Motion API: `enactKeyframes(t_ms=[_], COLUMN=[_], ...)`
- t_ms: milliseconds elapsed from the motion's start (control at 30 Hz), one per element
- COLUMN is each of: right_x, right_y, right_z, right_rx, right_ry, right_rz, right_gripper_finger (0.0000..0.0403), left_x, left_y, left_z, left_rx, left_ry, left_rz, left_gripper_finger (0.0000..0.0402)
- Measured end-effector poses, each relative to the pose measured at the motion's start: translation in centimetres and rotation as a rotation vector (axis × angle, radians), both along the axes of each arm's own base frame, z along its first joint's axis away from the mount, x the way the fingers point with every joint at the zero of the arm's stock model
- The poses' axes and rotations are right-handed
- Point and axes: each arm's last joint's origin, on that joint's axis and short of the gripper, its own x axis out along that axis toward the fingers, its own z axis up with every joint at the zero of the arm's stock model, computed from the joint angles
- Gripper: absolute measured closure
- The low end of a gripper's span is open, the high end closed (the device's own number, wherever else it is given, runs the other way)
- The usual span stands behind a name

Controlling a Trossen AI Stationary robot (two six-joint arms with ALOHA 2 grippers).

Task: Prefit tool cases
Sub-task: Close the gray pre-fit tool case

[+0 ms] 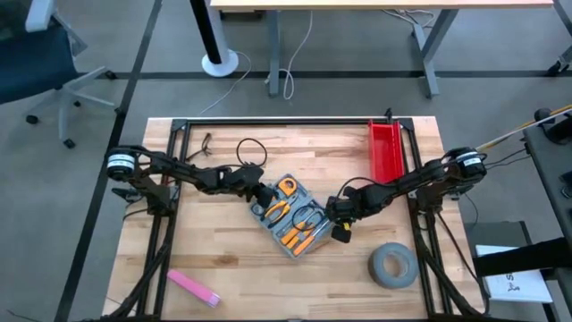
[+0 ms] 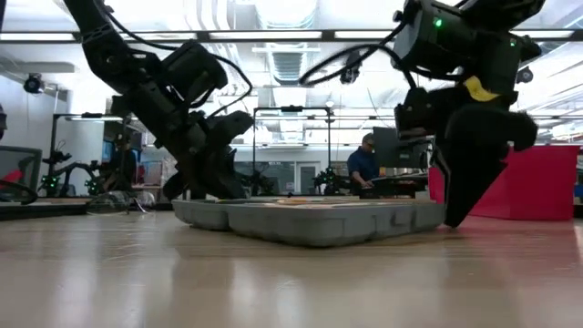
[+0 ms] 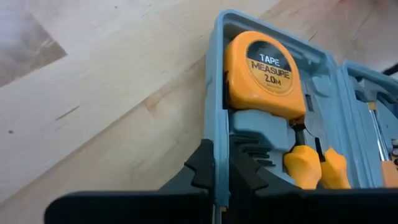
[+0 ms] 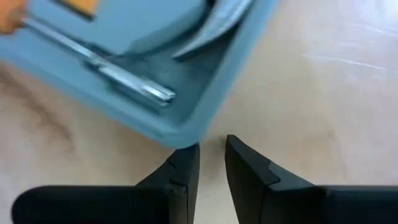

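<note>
Open case (image 1: 290,215) lying flat mid-table, tools inside. Left gripper (image 3: 219,180) pinched tight on the case's rim by the tape measure (image 3: 261,71). Right gripper (image 4: 211,162) just beside the far corner, fingers slightly apart, holding nothing. Probably steadying step; next, grab that corner.

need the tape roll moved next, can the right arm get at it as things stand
Probably yes: the right gripper holds nothing beside the tool case, and bare table lies between it and the grey tape roll.
</note>
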Motion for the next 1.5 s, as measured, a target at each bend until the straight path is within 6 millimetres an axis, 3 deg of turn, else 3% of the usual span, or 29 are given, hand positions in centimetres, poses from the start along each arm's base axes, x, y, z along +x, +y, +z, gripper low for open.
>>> enactKeyframes(t_ms=[233, 600, 1100, 1500], right_x=[0.0, 0.6, 1.0, 1.3], right_y=[1.3, 2.8, 2.3, 1.4], right_z=[0.2, 0.6, 0.6, 0.6], right_rx=[0.043, 0.147, 0.086, 0.068], right_ry=[-0.022, -0.109, -0.142, -0.156], right_rz=[0.074, 0.118, 0.07, 0.042], right_gripper_finger=[0.0354, 0.0334, 0.0354, 0.0327], left_x=[1.1, 3.1, 3.3, 2.8], left_y=[0.1, 0.4, 0.3, -0.8], left_z=[1.3, 4.5, 6.4, 9.0], left_rx=[0.025, 0.088, 0.087, 0.04], left_ry=[0.039, 0.122, 0.102, 0.004], left_rz=[-0.033, -0.11, -0.12, -0.147], left_gripper_finger=[0.0397, 0.0394, 0.0393, 0.0393])
